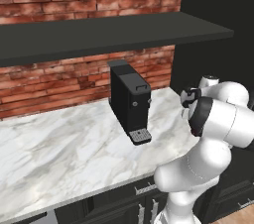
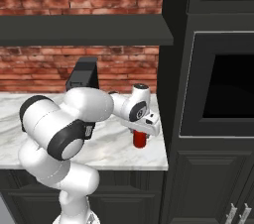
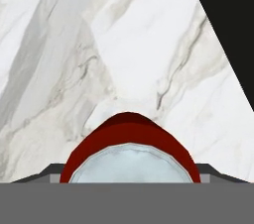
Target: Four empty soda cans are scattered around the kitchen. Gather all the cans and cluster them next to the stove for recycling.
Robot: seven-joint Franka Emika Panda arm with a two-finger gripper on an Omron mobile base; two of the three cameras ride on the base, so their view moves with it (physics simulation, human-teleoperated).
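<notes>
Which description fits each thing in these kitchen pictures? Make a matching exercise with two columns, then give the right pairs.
Column one:
1. soda can
2. coffee machine
3. counter
4. shelf

Column two:
A. white marble with grey veins
B. red, with a silver top, right under the tool
C. dark, long and flat, on the brick wall above the counter
D. black box standing on the counter, by the brick wall

Pairs: 1-B, 2-D, 3-A, 4-C
</notes>
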